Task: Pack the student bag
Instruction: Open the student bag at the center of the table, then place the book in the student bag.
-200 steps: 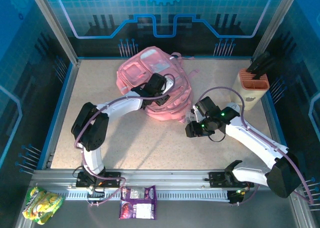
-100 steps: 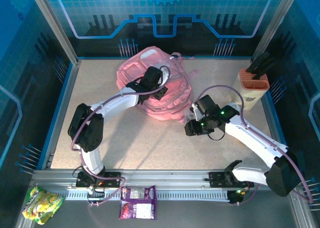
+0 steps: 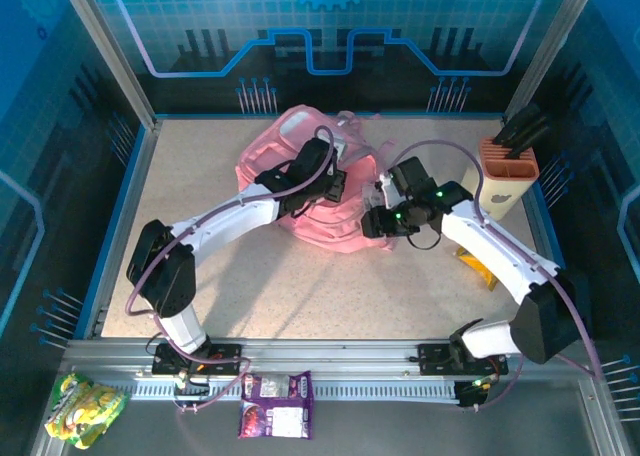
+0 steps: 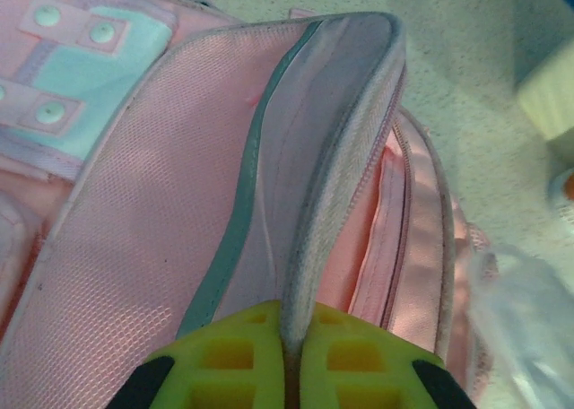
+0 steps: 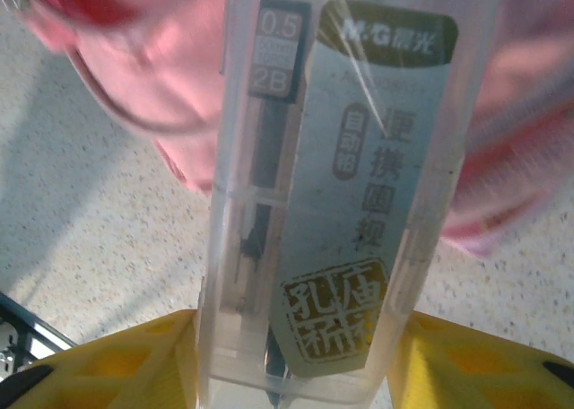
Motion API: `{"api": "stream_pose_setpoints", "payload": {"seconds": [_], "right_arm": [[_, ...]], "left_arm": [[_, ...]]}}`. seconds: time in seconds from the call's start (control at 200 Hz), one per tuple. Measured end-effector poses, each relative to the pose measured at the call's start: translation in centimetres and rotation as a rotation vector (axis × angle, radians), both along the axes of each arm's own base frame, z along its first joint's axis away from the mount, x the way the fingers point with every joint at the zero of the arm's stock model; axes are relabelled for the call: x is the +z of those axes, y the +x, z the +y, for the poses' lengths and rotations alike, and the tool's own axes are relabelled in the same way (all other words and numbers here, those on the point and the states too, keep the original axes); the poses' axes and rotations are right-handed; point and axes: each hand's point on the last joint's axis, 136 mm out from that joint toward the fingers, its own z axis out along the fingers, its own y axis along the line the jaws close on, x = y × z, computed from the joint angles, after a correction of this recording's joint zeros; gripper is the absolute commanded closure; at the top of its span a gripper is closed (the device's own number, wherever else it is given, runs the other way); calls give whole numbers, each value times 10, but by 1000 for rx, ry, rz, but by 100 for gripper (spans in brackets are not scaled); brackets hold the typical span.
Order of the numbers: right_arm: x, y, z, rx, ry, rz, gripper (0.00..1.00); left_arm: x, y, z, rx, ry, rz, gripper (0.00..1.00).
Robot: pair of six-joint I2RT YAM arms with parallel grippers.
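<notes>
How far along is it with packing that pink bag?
Done: the student bag looks unzipped, with the left gripper pinching its flap edge. In hand: the right gripper holds a clear stationery box beside the bag. Left: getting the box inside; I can't see anything packed yet.

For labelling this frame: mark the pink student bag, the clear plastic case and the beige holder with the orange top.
student bag (image 4: pixel 134 230), left wrist view, on the pink mesh panel.
clear plastic case (image 5: pixel 359 203), right wrist view, on its printed label.
beige holder (image 3: pixel 503 194), top external view, on its beige side wall.
</notes>
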Motion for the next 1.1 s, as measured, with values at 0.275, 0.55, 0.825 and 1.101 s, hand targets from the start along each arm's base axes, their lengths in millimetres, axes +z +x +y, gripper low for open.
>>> {"api": "stream_pose_setpoints", "payload": {"seconds": [0.275, 0.55, 0.825, 1.101], "right_arm": [[6, 51, 4, -47, 53, -17, 46], [0, 99, 22, -80, 98, -16, 38], [-4, 109, 33, -96, 164, 10, 41], [4, 92, 30, -82, 224, 16, 57]], "left_arm": [[3, -11, -13, 129, -191, 89, 100], [10, -19, -16, 189, -329, 131, 100], [13, -17, -12, 213, -344, 128, 100], [11, -20, -12, 208, -349, 129, 100]]}}
